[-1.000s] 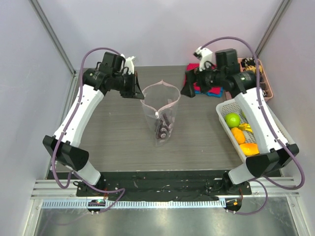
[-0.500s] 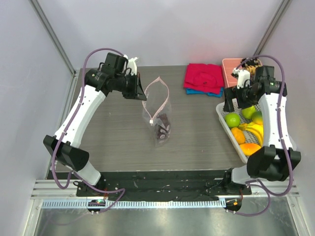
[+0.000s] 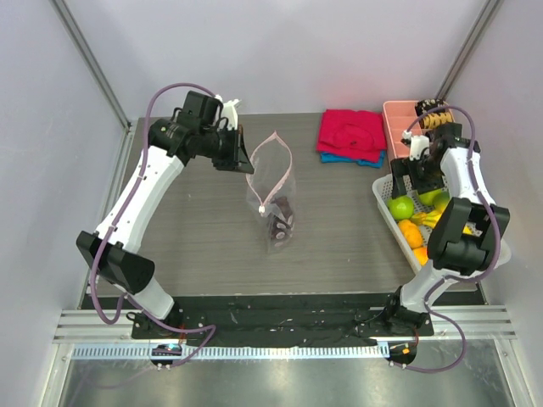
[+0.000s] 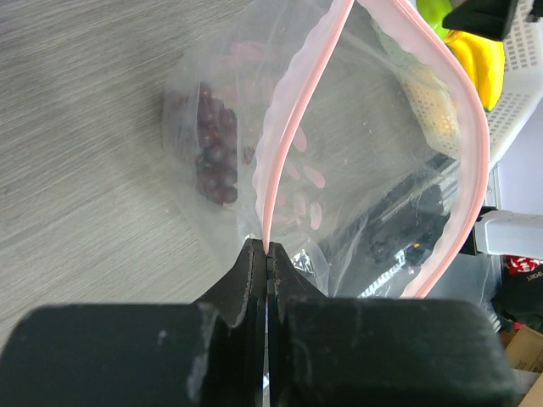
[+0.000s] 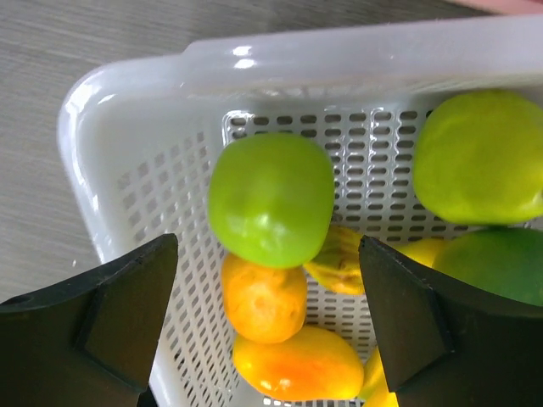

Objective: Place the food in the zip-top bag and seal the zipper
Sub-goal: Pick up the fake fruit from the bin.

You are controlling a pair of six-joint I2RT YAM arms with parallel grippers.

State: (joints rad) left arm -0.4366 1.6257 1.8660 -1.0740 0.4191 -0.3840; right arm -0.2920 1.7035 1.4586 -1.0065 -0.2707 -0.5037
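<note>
table (image 3: 195, 220): grey wood-grain top, seen from above.
bag (image 3: 273, 191): clear plastic, near the table's centre; its lower end rests on the table and its mouth is lifted toward 11 o'clock.
zipper (image 4: 293, 119): pale pink strip along the bag's mouth, unsealed; its two sides bow apart into an open loop.
grapes (image 4: 214, 153): dark purple bunch inside the bag, at its lower end.
left gripper (image 4: 267, 254): closed, pinching the bag's mouth edge partway along one side of the zipper; it stands at 11 o'clock of the bag.
basket (image 5: 136, 119): white mesh, at 3 o'clock of the bag, along the table's right edge.
green fruit (image 5: 271, 199): three round pieces in the basket (wrist view), one near its corner, two more at 2 to 3 o'clock of that one.
oranges (image 5: 263, 301): in the basket, at 6 o'clock of the corner green fruit and touching it.
bananas (image 5: 339, 263): yellow, beside the green fruit.
right gripper (image 5: 267, 254): jaws spread wide, holding nothing, above the basket with the corner green fruit between its fingers in the wrist view.
cloth (image 3: 350, 131): red over blue, folded, at 1 o'clock of the bag.
tray (image 3: 397, 114): pink, at 12 o'clock of the basket; contents too small to tell.
</note>
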